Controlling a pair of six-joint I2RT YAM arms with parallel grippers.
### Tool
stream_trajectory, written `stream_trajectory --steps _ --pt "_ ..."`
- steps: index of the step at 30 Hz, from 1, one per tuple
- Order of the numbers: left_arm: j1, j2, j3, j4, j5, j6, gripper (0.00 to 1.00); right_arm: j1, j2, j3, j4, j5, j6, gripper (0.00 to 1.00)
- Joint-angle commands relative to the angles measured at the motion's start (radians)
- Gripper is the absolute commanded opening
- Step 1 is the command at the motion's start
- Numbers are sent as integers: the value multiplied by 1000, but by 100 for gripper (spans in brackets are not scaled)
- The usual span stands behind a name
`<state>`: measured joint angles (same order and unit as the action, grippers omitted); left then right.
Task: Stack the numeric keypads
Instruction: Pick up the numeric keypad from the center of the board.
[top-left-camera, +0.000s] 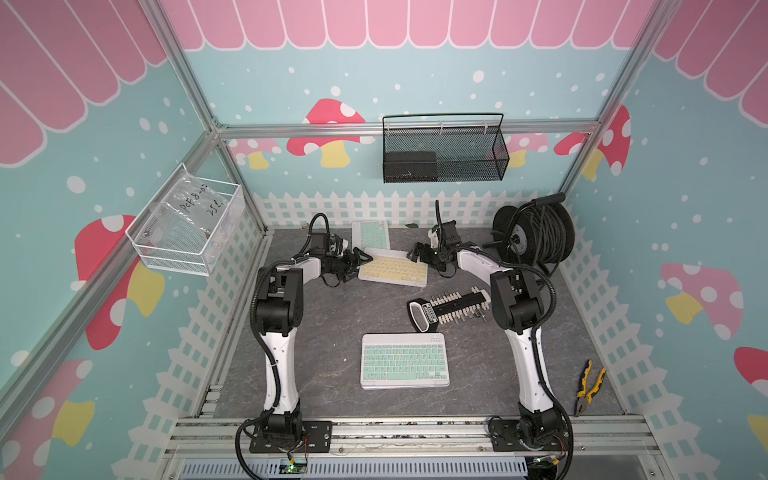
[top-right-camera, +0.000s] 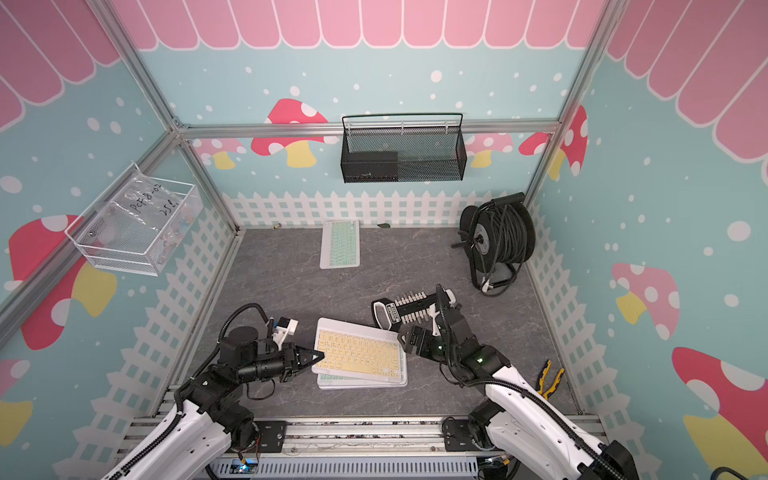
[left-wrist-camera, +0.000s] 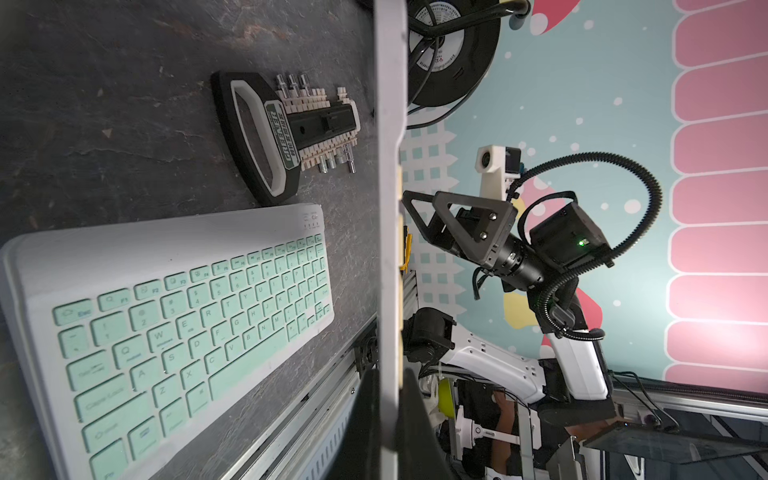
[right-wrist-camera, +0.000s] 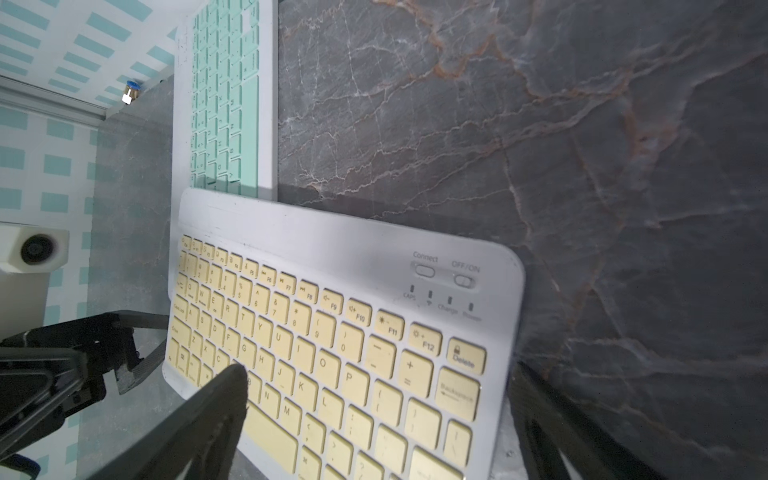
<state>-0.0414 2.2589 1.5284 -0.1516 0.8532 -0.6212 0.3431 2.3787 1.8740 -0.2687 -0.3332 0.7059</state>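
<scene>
The yellow keypad (top-left-camera: 392, 270) lies between both hands, one corner overlapping a mint keypad (top-left-camera: 370, 235) beyond them. The left hand (top-left-camera: 363, 257) straddles its edge; we cannot tell if it pinches. The right hand (top-left-camera: 415, 253) is spread opposite. We fear a one-sided lift tips it loose.

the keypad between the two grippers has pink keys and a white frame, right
Not quite: the keys are yellow, not pink, as the right wrist view shows. The rest holds: the yellow keypad has a white frame and is between the left gripper and the right gripper.
</scene>
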Motion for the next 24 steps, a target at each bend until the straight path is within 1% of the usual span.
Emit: stream_trajectory --steps 1,7,10,13,15,17,20,24 --pt "-17 16 -30 -37 4 -1 82 26 61 15 -50 -32 23 100" --pt "-26 -8 -39 -21 -5 -21 64 34 55 12 -53 -27 24 99" --pt "-26 -34 -56 -22 -16 -20 58 34 48 2 -50 -24 24 100" --pt "-26 -62 -79 -22 -29 -14 47 34 42 -6 -50 -28 28 100" --pt "-26 -76 -91 -21 -38 -14 36 34 38 -11 -49 -29 29 100" --pt "-25 -87 -94 -20 -45 -18 29 35 33 -17 -48 -27 31 100" --pt "-26 -104 -104 4 -46 -44 21 36 16 -34 -36 -28 35 100" --pt "-26 -140 -139 93 -31 -108 12 35 -14 -53 -24 -30 37 99"
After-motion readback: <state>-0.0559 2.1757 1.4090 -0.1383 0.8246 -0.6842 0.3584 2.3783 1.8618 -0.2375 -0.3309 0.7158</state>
